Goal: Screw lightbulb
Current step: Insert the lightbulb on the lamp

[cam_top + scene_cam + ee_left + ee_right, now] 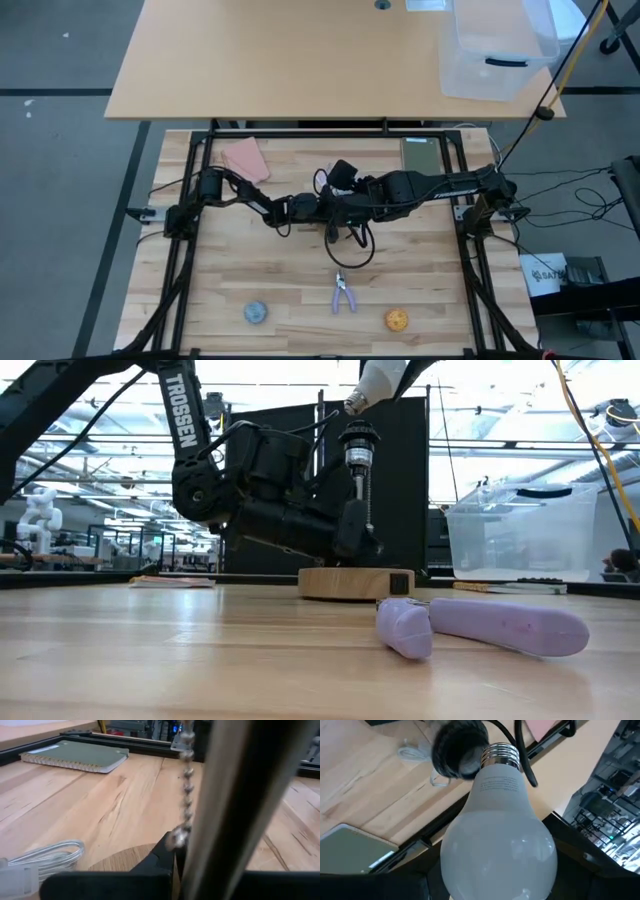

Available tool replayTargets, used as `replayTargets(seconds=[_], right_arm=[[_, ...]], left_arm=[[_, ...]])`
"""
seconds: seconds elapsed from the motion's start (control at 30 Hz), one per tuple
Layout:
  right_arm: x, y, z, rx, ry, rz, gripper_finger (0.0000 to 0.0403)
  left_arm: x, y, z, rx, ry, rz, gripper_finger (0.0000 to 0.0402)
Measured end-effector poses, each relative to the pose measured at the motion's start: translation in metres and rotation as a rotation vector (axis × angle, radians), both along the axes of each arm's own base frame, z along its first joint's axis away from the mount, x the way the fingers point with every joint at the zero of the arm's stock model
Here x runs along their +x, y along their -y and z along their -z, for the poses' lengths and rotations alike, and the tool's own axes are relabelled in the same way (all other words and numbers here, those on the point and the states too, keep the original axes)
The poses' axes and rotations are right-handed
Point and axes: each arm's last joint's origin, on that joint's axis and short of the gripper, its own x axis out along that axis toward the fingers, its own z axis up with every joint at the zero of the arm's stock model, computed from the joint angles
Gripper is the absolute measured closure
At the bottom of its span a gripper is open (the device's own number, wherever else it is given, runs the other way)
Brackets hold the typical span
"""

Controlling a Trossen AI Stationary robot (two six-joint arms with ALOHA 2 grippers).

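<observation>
A lamp with a round wooden stand (348,582), a thin upright post (361,500) and a black socket (358,438) stands mid-table. A bead chain (186,780) hangs beside the post. My left gripper (352,535) is shut on the post low down. My right gripper (340,188) is shut on the white frosted lightbulb (495,835) above the lamp. The bulb is tilted, its silvery screw base (501,755) at the socket's (460,747) mouth; I cannot tell whether they touch. My left gripper holds the lamp's post (240,810) near its lower end, just above the wooden stand (125,862). The fingers come in about level from the table's left and lie across the post. The lamp stands upright on the table. My right gripper pinches the bulb's wide frosted globe (470,870) between its two fingers, one on each side. The bulb is lifted clear and tilted, its screw base (352,402) pointing down toward the socket.
The lamp's cord (352,250) lies coiled on the lamp's far side. Purple pliers (344,293) lie nearer, with a blue-grey ball (256,312) and an orange ball (397,320). A pink cloth (246,158) and a green notebook (420,153) lie at the far side.
</observation>
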Motion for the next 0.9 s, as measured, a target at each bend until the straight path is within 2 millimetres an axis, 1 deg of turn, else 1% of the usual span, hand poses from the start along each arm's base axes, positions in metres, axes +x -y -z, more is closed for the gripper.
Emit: replayTargets(seconds=[0.13,0.23,0.33,0.5,0.6,0.7,0.8,0.9], right_arm=[[0.0,0.0,0.0,-0.004,0.002,0.001,0.0156],[0.0,0.0,0.0,-0.009,0.003,0.003,0.0156],[0.0,0.0,0.0,-0.009,0.004,0.004,0.0156],[0.0,0.001,0.0,-0.009,0.004,0.005,0.0156],[0.0,0.001,0.0,-0.01,0.003,0.004,0.0156],[0.0,0.001,0.0,-0.024,0.002,0.005,0.0156],[0.0,0.001,-0.001,-0.028,0.0,0.003,0.0156],[0.0,0.001,-0.001,-0.032,0.0,0.002,0.0156]], left_arm=[[0.0,0.003,-0.001,-0.017,0.01,0.002,0.0375],[0.0,0.006,-0.001,-0.055,0.014,0.01,0.0347],[0.001,0.009,-0.001,-0.069,0.019,0.025,0.03],[0.001,0.017,-0.002,-0.08,0.019,0.047,0.0203],[0.0,0.019,-0.007,-0.11,-0.016,0.077,0.0166],[-0.005,0.019,-0.014,-0.124,-0.081,0.075,0.0159],[-0.015,0.02,-0.023,-0.118,-0.127,0.075,0.0167],[-0.025,0.02,-0.033,-0.09,-0.136,0.063,0.0177]])
